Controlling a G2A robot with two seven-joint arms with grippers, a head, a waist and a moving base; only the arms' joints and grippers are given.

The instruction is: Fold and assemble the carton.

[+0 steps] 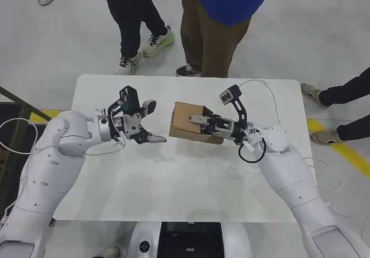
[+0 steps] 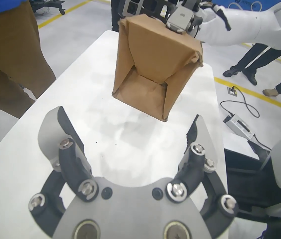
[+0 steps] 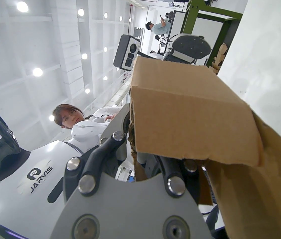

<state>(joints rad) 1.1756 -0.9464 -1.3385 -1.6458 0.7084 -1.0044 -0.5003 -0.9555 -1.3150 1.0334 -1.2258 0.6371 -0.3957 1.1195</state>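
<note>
Carton is held tilted over the far middle of the table, one wall clamped between the closed fingers of the right gripper. Just left of it, the left gripper is held wide open and empty.

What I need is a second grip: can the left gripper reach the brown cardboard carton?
Probably yes: the open left gripper faces the brown cardboard carton, right gripper holding it, nothing between.

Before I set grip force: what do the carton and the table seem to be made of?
Carton: brown cardboard, matte, going by the frayed edges and soft creases; probably thin board. Table: smooth white top with a faint sheen; laminate or plastic, cannot tell which.
</note>
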